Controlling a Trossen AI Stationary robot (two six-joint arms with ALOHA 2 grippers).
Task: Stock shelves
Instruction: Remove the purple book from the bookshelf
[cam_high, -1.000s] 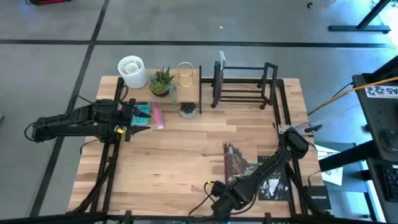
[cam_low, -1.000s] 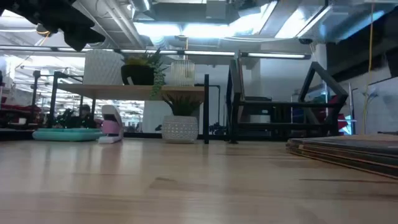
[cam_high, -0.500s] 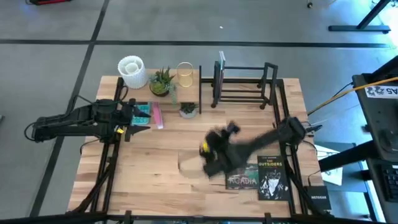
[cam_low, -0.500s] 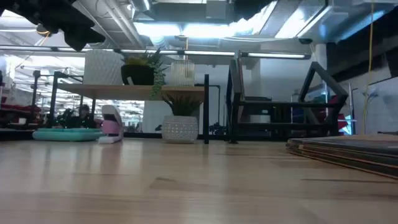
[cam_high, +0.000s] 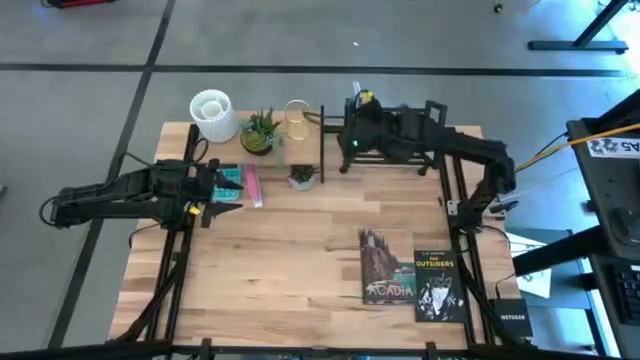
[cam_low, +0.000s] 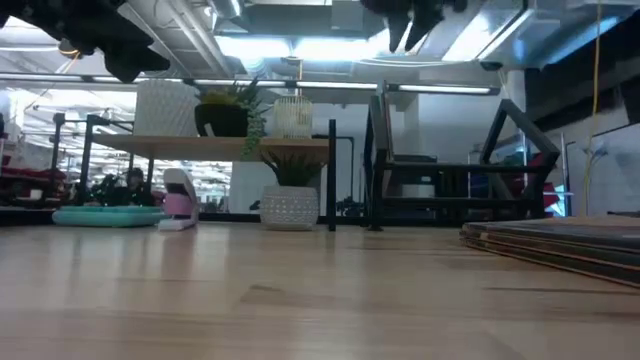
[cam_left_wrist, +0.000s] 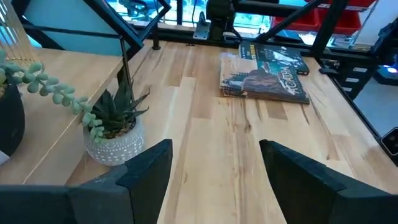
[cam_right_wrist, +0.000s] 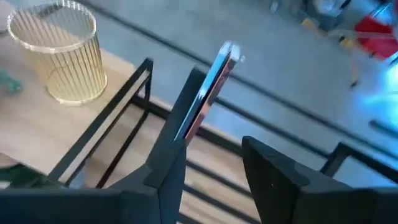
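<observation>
Two arms are seen over the light-wood tabletop (cam_high: 290, 250), and places are given here relative to the black bar rack (cam_high: 392, 137) at its far edge. The right arm is stretched from its base at the table's right side across the top of the rack, with the right gripper (cam_high: 352, 128) held above the rack's left end; its fingers (cam_right_wrist: 267, 180) are apart with nothing between them. Directly before them, in the right wrist view, a thin book (cam_right_wrist: 211, 87) is seen standing upright against the rack's end frame. The left arm is held high and level, well to the left of the rack, and the left gripper (cam_high: 222, 192) is pointed toward the table's middle; its fingers (cam_left_wrist: 149, 171) are spread wide and empty.

Just left of the rack stands the wooden shelf (cam_low: 215, 145) on thin black legs. On its board a white ribbed pot (cam_high: 212, 113), a plant in a dark pot (cam_high: 260, 130) and a clear ribbed cup (cam_high: 297, 117) are set in a row. Under and beside it a small succulent in a white pot (cam_left_wrist: 115, 134), a teal item (cam_high: 230, 180) and a pink item (cam_high: 252, 186) are found.

Well in front of the rack, two books (cam_high: 415, 280) lie flat side by side; "OUTSIDERS" can be read on the right one, and "ACADIA" on the left one.
</observation>
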